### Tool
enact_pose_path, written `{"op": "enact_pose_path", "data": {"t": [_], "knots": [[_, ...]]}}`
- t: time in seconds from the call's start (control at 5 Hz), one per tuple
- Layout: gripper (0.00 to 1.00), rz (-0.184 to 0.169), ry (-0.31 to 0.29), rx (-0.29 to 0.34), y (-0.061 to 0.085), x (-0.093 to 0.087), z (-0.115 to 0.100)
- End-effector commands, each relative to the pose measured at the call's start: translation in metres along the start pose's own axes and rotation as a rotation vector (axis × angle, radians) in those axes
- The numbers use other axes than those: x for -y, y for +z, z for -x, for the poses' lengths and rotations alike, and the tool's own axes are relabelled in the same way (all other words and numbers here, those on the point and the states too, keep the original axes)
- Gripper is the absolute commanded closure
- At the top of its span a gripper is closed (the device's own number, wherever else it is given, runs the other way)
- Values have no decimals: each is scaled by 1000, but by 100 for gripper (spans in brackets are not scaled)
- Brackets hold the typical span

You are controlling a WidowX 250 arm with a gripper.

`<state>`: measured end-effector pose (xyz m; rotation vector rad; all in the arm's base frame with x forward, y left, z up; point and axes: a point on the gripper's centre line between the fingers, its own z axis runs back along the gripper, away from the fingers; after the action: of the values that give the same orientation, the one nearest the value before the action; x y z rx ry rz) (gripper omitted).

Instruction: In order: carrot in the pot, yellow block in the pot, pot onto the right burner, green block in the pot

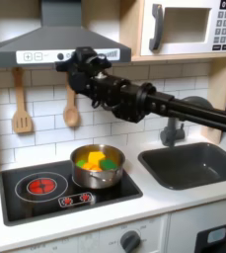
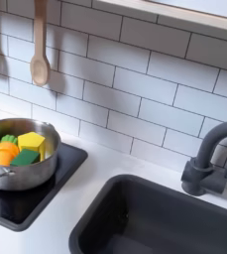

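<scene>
The pincer (image 1: pixel 73 65) hangs high over the stove in the first exterior view, up near the range hood, with nothing visibly in it; the dark fingers blur into the arm, so I cannot tell how wide it stands open. The pot (image 1: pixel 98 179) sits below and slightly toward the first exterior view's right, on the right burner of the black cooktop (image 1: pixel 26 203). So reaching the pot would take a drop and a sideways shift.

Inside the pot lie three toy pieces, one of each: one carrot (image 2: pixel 1 154) against the second exterior view's left wall, one yellow block (image 2: pixel 32 143) in the middle, and one green block (image 2: pixel 26 158) just in front of it, all touching. Judging by that, every step of the task looks finished.

One red burner ring (image 1: pixel 41 185) is bare. Two wooden utensils (image 1: pixel 22 102) hang on the tiles, and the surface carries one sink (image 2: pixel 174 223) with one faucet (image 2: pixel 210 159).
</scene>
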<state>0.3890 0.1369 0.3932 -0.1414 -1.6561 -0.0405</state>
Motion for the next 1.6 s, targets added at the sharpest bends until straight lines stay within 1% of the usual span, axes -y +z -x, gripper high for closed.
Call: {"op": "enact_pose_path", "data": {"t": [0.0, 0.2, 0.4, 0.6, 0.8, 1.0, 1.2, 1.4], "knots": [[100, -51, 52, 20, 33, 21, -27], [100, -132, 63, -43, 42, 16, -29], [100, -218, 74, -160, 44, 12, -18], [100, -292, 58, -317, 46, -1, -3], [100, -300, 25, -417, 42, 3, 4], [100, -302, -1, -477, 38, 3, 17], [100, -295, -11, -525, 39, 6, 27], [100, -287, -34, -591, 40, 8, 33]]}}
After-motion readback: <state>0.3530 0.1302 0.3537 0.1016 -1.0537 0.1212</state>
